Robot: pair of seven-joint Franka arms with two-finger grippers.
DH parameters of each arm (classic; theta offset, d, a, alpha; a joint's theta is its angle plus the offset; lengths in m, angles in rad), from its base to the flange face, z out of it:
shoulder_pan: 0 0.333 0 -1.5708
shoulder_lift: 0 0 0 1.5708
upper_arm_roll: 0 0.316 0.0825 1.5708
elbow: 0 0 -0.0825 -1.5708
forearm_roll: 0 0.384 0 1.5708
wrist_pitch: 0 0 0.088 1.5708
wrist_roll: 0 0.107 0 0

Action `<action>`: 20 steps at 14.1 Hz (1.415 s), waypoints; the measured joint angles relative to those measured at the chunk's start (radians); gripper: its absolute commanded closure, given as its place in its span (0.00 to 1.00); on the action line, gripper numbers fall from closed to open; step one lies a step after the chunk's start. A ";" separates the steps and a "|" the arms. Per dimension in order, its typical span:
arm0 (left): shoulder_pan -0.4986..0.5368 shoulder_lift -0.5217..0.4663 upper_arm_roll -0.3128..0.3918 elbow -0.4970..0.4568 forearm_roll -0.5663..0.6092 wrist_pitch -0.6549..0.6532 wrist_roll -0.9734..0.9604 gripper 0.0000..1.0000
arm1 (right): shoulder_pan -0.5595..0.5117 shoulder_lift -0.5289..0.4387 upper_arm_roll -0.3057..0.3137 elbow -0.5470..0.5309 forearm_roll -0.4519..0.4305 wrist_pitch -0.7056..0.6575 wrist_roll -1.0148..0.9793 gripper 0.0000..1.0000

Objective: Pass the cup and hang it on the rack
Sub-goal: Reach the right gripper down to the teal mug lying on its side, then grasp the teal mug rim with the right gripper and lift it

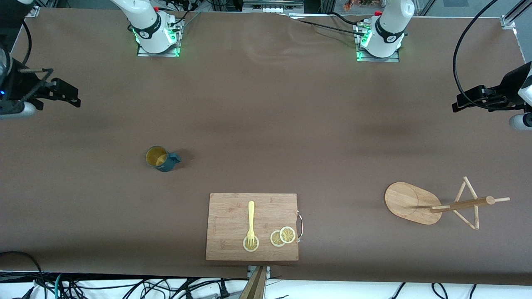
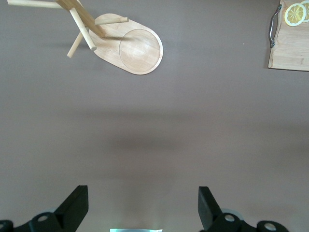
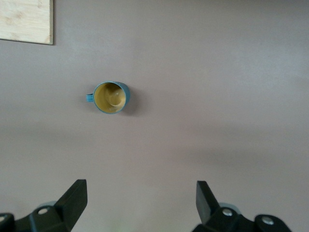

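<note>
The dark teal cup with a yellow inside stands upright on the brown table toward the right arm's end, its handle pointing toward the left arm's end. It also shows in the right wrist view. The wooden rack stands on its oval base toward the left arm's end, with bare pegs; the left wrist view shows it too. My right gripper is open and empty, high over the table's edge, well away from the cup. My left gripper is open and empty, high over its own end.
A rectangular wooden cutting board lies near the front camera's edge, between cup and rack. On it are a yellow fork and lemon slices. Its corner shows in both wrist views.
</note>
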 measured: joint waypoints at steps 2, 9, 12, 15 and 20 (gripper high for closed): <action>0.000 0.000 0.000 0.001 0.000 0.000 0.000 0.00 | 0.001 0.087 0.002 -0.006 0.000 -0.009 0.000 0.00; 0.000 0.003 0.000 0.001 0.000 0.000 0.000 0.00 | 0.000 0.385 0.001 -0.079 0.000 0.299 0.000 0.00; 0.000 0.007 0.001 0.001 0.000 0.000 0.000 0.00 | 0.017 0.409 0.005 -0.114 0.001 0.367 0.009 0.01; 0.002 0.008 0.003 0.001 0.000 0.000 0.000 0.00 | 0.061 0.415 0.008 -0.120 0.002 0.382 0.050 0.01; 0.002 0.008 0.005 0.001 0.000 0.000 0.000 0.00 | 0.078 0.470 0.007 -0.130 0.017 0.450 0.063 0.24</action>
